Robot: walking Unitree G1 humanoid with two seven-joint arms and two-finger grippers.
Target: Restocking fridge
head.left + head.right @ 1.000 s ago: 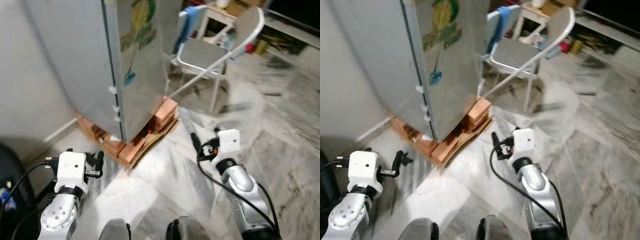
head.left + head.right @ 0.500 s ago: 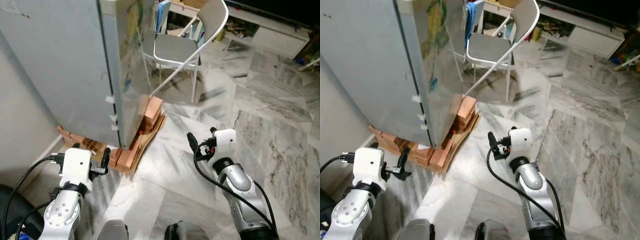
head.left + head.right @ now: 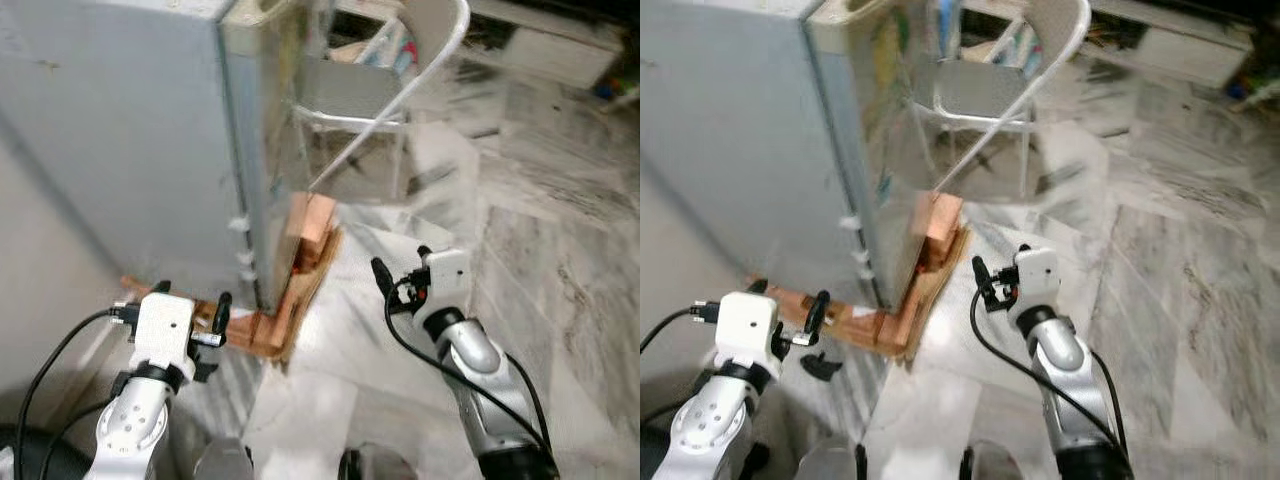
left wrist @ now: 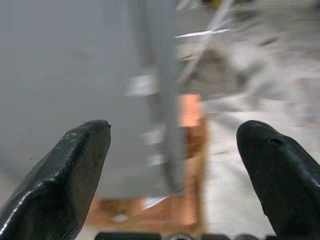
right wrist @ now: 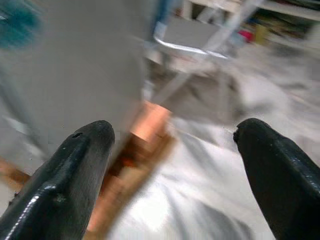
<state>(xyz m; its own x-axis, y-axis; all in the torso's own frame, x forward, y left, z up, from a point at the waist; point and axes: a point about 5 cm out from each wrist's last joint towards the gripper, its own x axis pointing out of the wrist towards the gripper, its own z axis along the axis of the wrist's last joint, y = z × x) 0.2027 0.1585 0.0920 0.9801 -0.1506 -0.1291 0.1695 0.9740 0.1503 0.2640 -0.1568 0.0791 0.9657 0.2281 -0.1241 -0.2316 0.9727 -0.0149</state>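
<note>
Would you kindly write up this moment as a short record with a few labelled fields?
setting: marble floor, blurred as the robot moves
fridge: grey fridge ahead on the left, door shut, raised on bricks
chair: white folding chair behind the fridge
left gripper: left gripper open, empty, low before the fridge's corner
right gripper: right gripper open, empty, over the floor right of the bricks
task state: nothing held, fridge not yet opened

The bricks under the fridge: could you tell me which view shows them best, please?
The right eye view: the bricks run along the fridge base and stack at its corner. The left eye view shows the same, closer cropped. Both wrist views give only an orange blur beyond open fingers.
</note>
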